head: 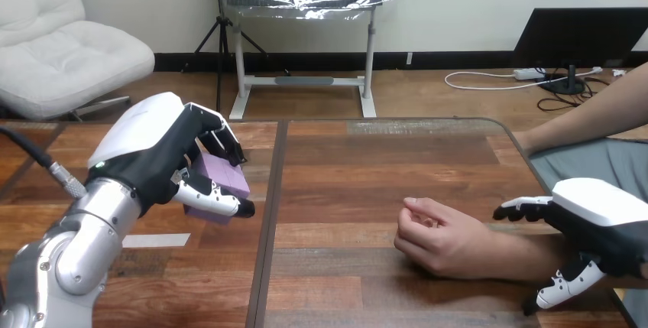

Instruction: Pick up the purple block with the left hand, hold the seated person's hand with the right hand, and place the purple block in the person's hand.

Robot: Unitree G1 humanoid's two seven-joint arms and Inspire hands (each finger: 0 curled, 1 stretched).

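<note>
My left hand (153, 156) is curled round the block (227, 181), lifted above the desk's (382, 160) left side, well apart from the person's hand (435, 240) resting mid-desk, whose forearm (493, 255) my right hand (604, 225) covers, its fingers spread open.

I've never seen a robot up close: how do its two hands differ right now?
The left hand is curled round the purple block; the right hand holds nothing, fingers relaxed. The left is at the table's left; the right beside the person's forearm. Both are black with white shells.
</note>
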